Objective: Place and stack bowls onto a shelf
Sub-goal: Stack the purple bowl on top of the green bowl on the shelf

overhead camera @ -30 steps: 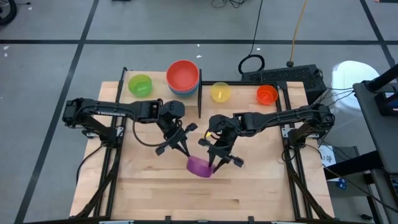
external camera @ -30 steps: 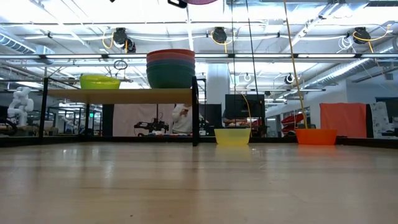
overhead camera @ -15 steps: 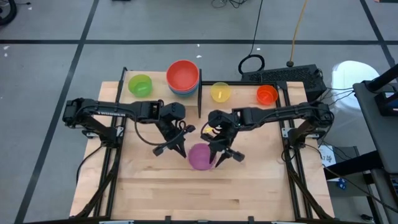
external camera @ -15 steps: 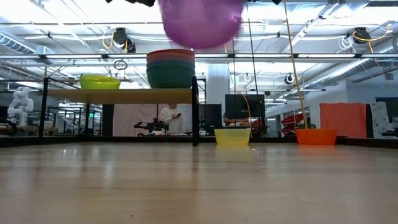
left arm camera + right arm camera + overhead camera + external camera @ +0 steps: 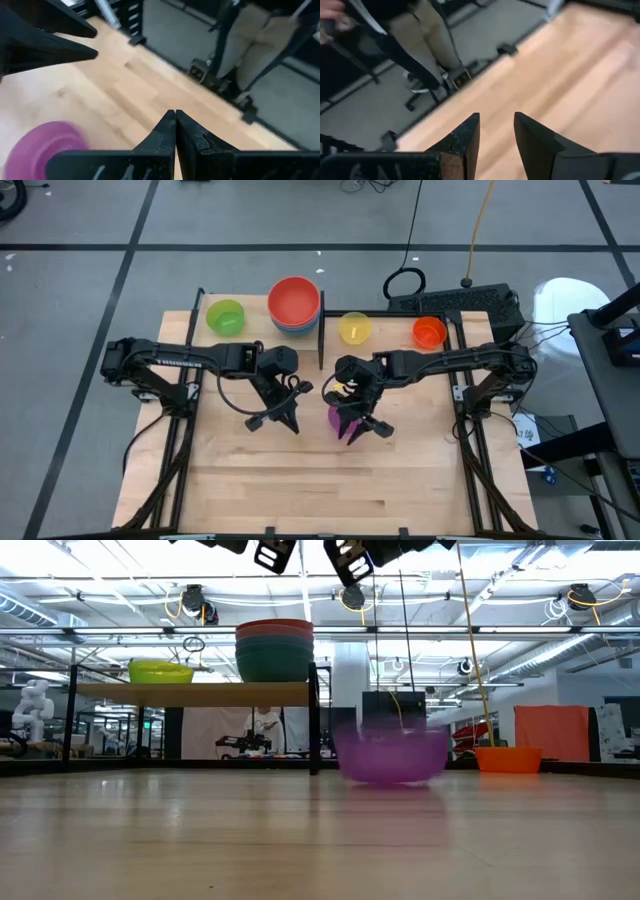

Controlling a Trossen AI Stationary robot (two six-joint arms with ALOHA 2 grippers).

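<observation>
The purple bowl [image 5: 390, 756] sits on the surface [image 5: 240, 480], under the right claw [image 5: 356, 428]; this claw is parted and holds nothing; the left claw [image 5: 276, 420], just beside, is closed and empty; stacked bowls [image 5: 294, 302] and the green bowl [image 5: 225, 315] are on the shelf [image 5: 190, 694].

You had a grey floor [image 5: 80, 240] with dark tape lines around the wooden table [image 5: 240, 480]; ceiling lights [image 5: 120, 560] glared.

Purple bowl [image 5: 390, 756] upright on table; red-topped stack [image 5: 294, 302], green bowl [image 5: 225, 315] on shelf [image 5: 190, 694].
</observation>
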